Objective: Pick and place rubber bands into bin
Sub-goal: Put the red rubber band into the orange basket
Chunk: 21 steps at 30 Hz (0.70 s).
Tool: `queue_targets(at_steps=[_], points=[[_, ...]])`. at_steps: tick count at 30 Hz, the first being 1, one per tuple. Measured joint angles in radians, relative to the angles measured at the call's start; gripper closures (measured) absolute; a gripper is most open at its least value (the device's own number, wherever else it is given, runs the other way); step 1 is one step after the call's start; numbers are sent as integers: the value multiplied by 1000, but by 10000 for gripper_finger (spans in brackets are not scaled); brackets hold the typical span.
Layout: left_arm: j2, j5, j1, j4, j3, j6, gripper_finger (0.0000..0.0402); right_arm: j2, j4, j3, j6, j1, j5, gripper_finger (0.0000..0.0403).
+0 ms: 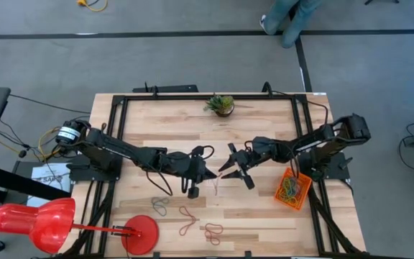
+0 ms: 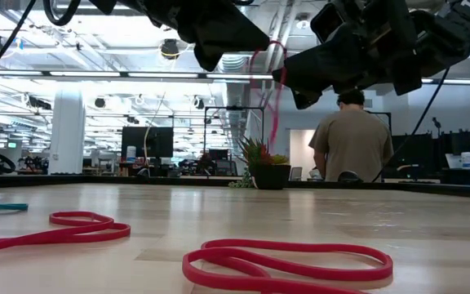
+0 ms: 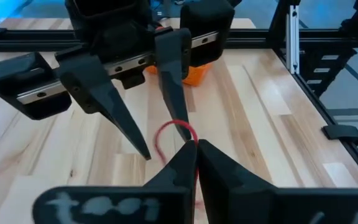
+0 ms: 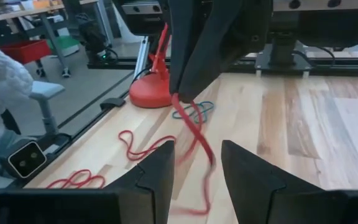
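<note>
My left gripper is over the table's middle, shut on a red rubber band that hangs below it. My right gripper faces it from the right, open. Its two fingers stand on either side of the hanging band without touching it. The orange bin sits by the table's right edge with several bands inside. More bands lie flat near the near edge: a grey-blue one and two red ones. My left gripper pinches the red band by its top end between its shut fingertips, coming from above and slanting down toward the table's right. The band hangs slack below the fingers, and the low view shows it lifted clear of the table.
A red lamp with a round red base disc stands at the near left corner. A small potted plant is at the far edge. A black frame borders the table. Bare wood lies between the grippers and the bin. A person stands beyond the table.
</note>
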<state>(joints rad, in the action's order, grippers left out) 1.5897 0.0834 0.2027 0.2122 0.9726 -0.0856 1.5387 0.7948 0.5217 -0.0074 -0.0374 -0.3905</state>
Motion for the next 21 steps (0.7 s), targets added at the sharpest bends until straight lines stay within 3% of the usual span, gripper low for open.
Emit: queue_targets(at_steps=[14, 21], points=[[-1, 39, -44, 24, 0, 11, 401, 0, 0, 0, 0, -2, -1, 281], [-1, 55, -52, 19, 0, 8, 401, 0, -10, -1, -2, 3, -1, 355]])
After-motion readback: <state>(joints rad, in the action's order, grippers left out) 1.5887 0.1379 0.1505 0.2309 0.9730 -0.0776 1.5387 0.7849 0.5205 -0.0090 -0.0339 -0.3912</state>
